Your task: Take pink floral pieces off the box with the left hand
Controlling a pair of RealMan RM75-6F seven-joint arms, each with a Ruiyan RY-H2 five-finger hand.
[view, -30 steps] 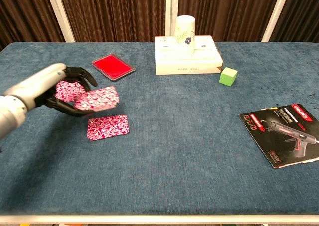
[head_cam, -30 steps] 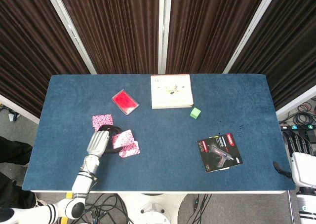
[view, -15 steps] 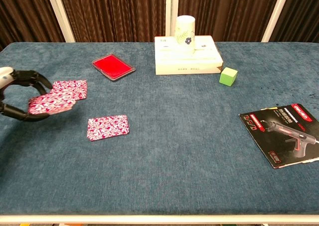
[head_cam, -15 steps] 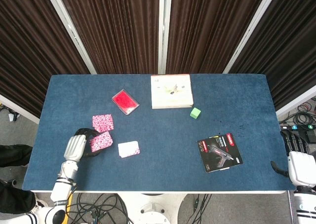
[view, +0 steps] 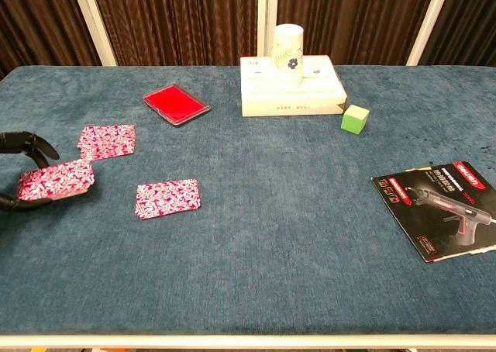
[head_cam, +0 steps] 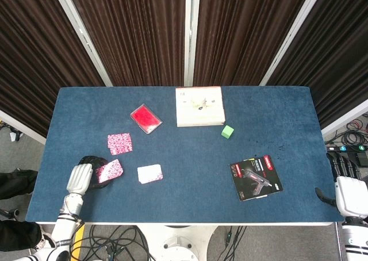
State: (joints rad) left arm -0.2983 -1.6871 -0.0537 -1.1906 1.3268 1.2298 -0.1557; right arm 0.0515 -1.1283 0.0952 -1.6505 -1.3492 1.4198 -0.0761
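Note:
My left hand hangs over the table's front left part and grips a pink floral piece between thumb and fingers; in the chest view only its dark fingers show around that piece at the left edge. Two more pink floral pieces lie flat on the cloth: one further back, one to the right. The cream box stands at the back centre with a floral paper cup on it. My right hand sits off the table's front right corner, its fingers hidden.
A red flat case lies left of the box, a green cube to its right. A black glue-gun package lies at the front right. Blue cloth covers the table.
My left hand has carried the floral piece leftward and toward the front edge, away from the piece lying on the cloth. The right hand has stayed put.

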